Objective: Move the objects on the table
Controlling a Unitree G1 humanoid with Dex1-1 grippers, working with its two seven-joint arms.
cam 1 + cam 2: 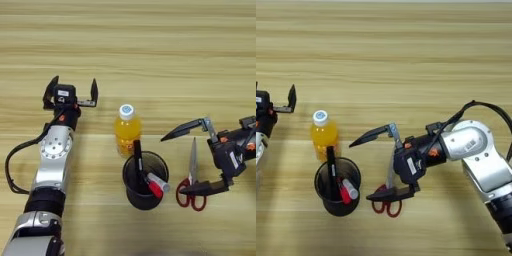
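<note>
Readable text: none could be made out anywhere in either view.
Bottle: its body, left of centre in the frame, showed plain orange with no legible label; the white cap carried a small bluish mark too small to read.
Pen cup: its black wall, low in the frame, bore no lettering.

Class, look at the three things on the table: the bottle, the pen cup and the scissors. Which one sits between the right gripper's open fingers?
The red-handled scissors. The right gripper straddles them, open; the orange bottle and black pen cup stand farther left.
</note>
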